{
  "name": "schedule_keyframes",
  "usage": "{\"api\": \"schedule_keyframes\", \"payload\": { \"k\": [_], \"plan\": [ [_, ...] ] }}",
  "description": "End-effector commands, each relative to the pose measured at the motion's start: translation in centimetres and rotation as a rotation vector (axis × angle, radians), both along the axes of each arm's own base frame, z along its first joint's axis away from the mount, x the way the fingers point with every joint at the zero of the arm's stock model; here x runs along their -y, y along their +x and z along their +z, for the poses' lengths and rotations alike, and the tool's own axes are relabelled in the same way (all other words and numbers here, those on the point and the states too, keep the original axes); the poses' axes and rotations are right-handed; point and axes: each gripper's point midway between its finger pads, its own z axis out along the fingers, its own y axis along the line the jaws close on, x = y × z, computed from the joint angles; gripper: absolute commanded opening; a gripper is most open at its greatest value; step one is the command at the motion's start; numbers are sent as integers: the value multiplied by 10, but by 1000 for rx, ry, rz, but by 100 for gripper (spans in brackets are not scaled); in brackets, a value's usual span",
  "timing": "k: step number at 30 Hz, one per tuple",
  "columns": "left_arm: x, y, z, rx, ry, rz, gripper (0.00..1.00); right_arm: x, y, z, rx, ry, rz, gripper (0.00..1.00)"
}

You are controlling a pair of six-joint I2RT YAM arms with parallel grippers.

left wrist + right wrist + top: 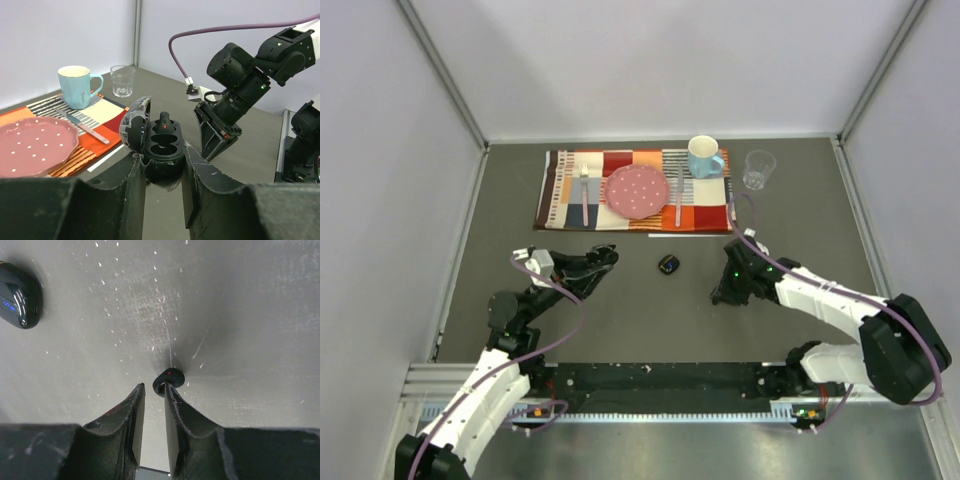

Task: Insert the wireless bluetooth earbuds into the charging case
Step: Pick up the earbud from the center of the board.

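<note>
Grey bench [620, 330], white walls all round. At the back there's a striped placemat [560, 190] with a pink plate [637, 192], a fork [584, 195], a knife [679, 195] and a blue mug [703, 157]. A clear glass [758, 169] stands just off the mat's right edge.

Left end effector [162, 156]: fingers clamped on the lower half of the charging case [162, 145]. The case is off the bench, its lid [134, 122] hinged open to the left. First earbud [165, 121] sits in the far pocket with a red light on. The near pocket shows no bud.

Right end effector [154, 389]: tips pointed down at the bench, fingers nearly together with a narrow gap. Second earbud [169, 380], also with a red light on, is right at the tips against the right finger. Can't tell whether it's actually pinched or just touched, nor whether it's on the bench or lifted.

Second case [669, 264] is closed with blue lights on its shell. It lies on the bench between the two end effectors, clear of both.

Only two earbuds visible.
</note>
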Motion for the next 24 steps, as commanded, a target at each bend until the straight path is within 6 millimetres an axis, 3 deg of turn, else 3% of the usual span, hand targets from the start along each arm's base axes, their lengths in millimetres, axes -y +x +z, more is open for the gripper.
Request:
{"api": "schedule_keyframes", "payload": {
  "k": [1,14,18,24],
  "plan": [
    [-1,0,14,41,-14,5,0,16,-8,-7,-24,-47,-33,22],
    [-1,1,12,32,-11,5,0,18,-14,-11,-41,-49,-31,14],
    [0,2,11,28,-9,4,0,18,-15,-11,-43,-49,-30,4],
    [0,2,10,21,-7,1,0,20,-17,-10,-38,-49,-30,3]
  ]
}}
